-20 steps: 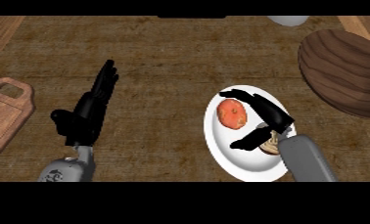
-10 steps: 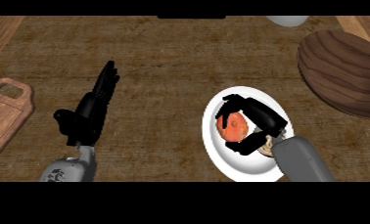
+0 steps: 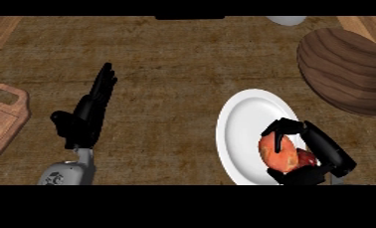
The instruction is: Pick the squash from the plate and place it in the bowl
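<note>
The black right hand [image 3: 323,150] curls its fingers and thumb round the orange-red rounded squash [image 3: 283,156], over the lower part of the white round plate [image 3: 246,117]. The dark wooden bowl [image 3: 341,70] sits near the plate's upper right on the brown wooden bench [image 3: 176,62]. The black left hand [image 3: 88,115] rests at the left, fingers straight and together.

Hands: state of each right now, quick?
Left hand: open, fingers straight, holding nothing.
Right hand: shut on the squash, at the plate.
</note>
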